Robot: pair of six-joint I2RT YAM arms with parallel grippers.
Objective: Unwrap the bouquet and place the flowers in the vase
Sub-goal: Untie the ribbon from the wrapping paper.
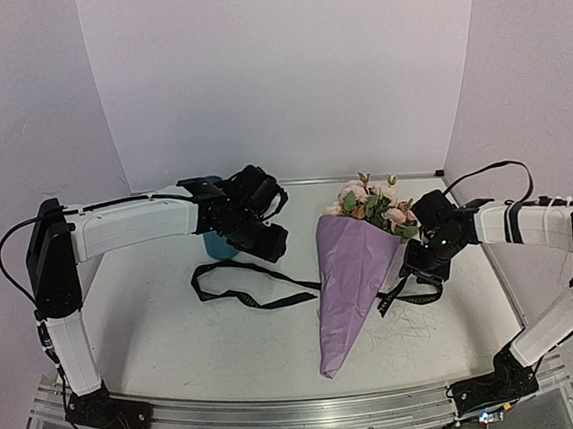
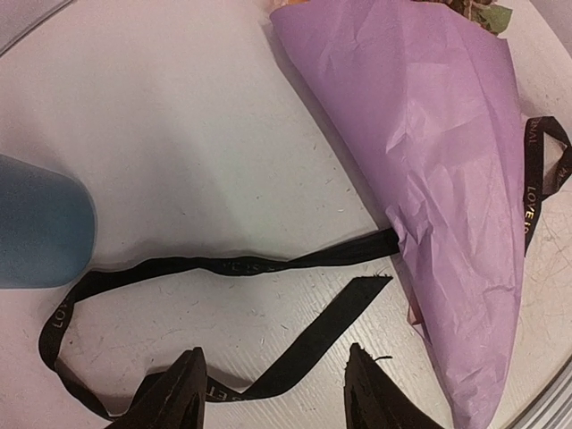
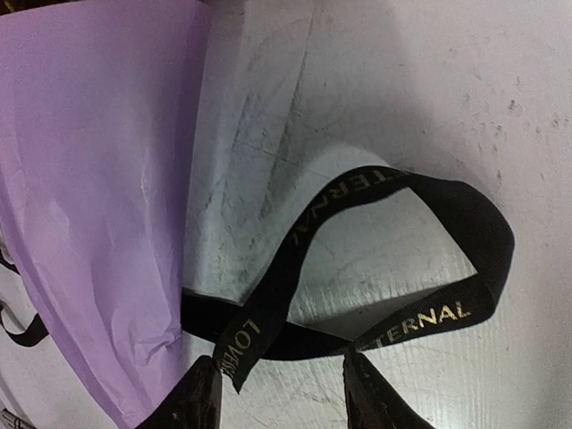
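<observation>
The bouquet (image 1: 350, 269) lies flat mid-table, its long axis running front to back: the paper tip points toward the arms and the flowers (image 1: 371, 205) toward the back wall. Loose black ribbon (image 1: 242, 297) trails left. The vase (image 1: 215, 247), mostly hidden, apparently stands left of it. The left gripper (image 2: 273, 393) and right gripper (image 3: 281, 398) hover over ribbon, fingers apart.

the bouquet (image 1: 355, 269) lies on the table (image 1: 167, 340), the tip of its paper cone at 6 o'clock and the flowers (image 1: 371, 205) at 12 to 1. a loose black ribbon (image 1: 246, 298) trails from the cone toward 9 o'clock and loops below the vase (image 1: 217, 248), which the left gripper (image 1: 269, 244) mostly hides. the right gripper (image 1: 423, 260) hangs at 3 o'clock of the cone, just beside its edge, over another ribbon loop.
</observation>
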